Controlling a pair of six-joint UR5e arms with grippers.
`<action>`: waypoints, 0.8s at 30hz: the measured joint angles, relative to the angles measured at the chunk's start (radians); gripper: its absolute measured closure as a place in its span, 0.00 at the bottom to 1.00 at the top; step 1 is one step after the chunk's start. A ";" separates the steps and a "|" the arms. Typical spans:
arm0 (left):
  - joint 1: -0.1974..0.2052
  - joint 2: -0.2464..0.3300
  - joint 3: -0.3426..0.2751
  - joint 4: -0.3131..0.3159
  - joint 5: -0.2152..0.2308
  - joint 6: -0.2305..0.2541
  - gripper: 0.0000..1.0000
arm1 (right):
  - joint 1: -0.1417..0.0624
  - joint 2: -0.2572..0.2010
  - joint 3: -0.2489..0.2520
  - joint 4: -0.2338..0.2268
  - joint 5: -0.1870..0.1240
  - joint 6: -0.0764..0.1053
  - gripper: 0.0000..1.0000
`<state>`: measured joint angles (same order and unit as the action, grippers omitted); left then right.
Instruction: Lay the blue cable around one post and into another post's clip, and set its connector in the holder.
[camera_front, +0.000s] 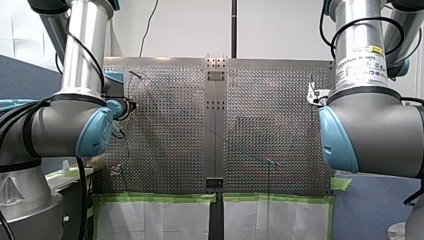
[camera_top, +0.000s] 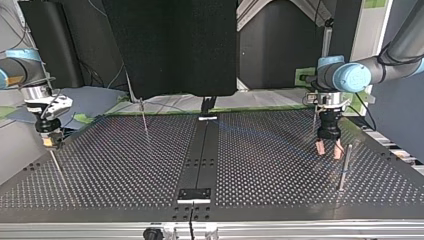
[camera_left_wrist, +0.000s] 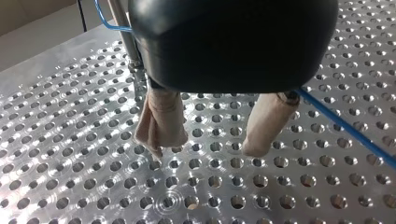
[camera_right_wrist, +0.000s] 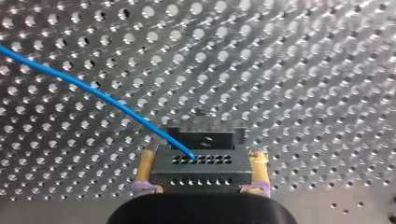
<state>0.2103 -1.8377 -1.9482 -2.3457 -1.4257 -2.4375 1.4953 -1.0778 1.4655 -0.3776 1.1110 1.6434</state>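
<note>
Right gripper (camera_right_wrist: 201, 158): clenched on the connector (camera_right_wrist: 198, 175), with yellow pads on its two flanks. It hangs above the table (camera_top: 125, 165) at the top view's 9 o'clock.
Left gripper (camera_left_wrist: 205, 149): released, with nothing between its beige pads (camera_left_wrist: 163, 116). It is low over the table at the top view's 3 o'clock, near a post (camera_top: 345, 167).
Cable (camera_right_wrist: 93, 91): leaves the connector's hole row and passes beside the left fingers, not between them.
Risk, cable: it looks thin, smooth and springy, so it could ride up a slim bare post and slip off if tension drops.
Risk, connector: a hard pull could twist it in the pads, so it would meet the holder askew.
Materials: the connector is a hard black block with rows of holes. The posts are thin metal rods, the table is shiny perforated metal, and the beige pads look soft and wrinkled.
</note>
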 joint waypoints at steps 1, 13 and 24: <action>0.000 0.000 0.000 0.000 0.000 0.000 0.11 | 0.001 0.002 -0.002 0.001 0.000 -0.002 1.00; -0.002 0.000 0.000 0.000 0.000 0.000 0.11 | 0.006 0.012 -0.020 -0.002 -0.002 -0.003 1.00; -0.003 0.000 -0.001 0.000 0.000 0.000 0.11 | 0.009 0.026 -0.032 0.009 -0.003 -0.011 1.00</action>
<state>0.2070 -1.8381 -1.9488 -2.3456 -1.4260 -2.4375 1.5038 -1.0521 1.4333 -0.3685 1.1080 1.6326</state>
